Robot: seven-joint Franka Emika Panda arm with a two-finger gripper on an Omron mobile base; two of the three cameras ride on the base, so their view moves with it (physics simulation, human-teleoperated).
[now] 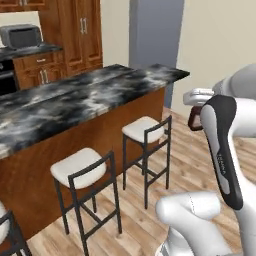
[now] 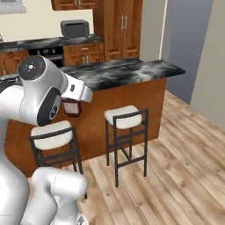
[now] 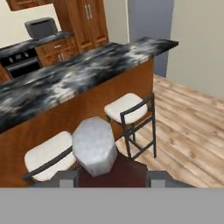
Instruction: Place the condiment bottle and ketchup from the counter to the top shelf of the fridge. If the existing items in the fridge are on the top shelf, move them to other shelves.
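The claw [image 3: 112,179] is spread wide around a dark red-brown bottle with a pale faceted cap, most likely the ketchup [image 3: 105,166], carried high above the floor beside the table [image 1: 75,100]. Bar stools [image 1: 80,167] stand below. The grey fridge [image 1: 155,35] waits beyond the table's end. I'd say one bottle is in transit; nothing is shelved yet.

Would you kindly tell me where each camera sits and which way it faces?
Left base view: behind the arm, to its left, looking forward over the counter and stools; arm at lower right.
Right base view: behind it, to its right, same direction; arm at lower left.
Hand view: on the hand, along the pincer holding the ketchup.
Both base views share counter and stools.
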